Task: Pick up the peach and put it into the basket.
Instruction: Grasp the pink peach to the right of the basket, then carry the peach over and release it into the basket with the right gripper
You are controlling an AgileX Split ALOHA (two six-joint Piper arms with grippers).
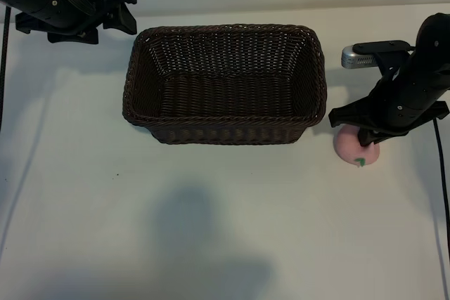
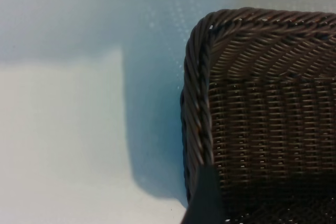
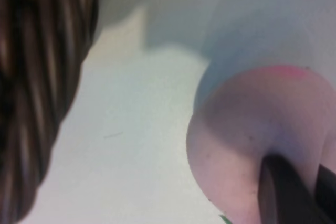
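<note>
The pale-pink peach lies on the white table just right of the basket's near right corner, a small green mark on its front. My right gripper comes down on it from above and is shut on the peach. In the right wrist view a dark finger presses into the peach, with the basket's rim close beside it. The dark-brown wicker basket stands mid-table with nothing inside. My left gripper is parked open at the far left corner, beside the basket's braided rim.
A silver camera on the right wrist sticks out toward the basket's right wall. The white table stretches wide in front of the basket, with a soft shadow across it.
</note>
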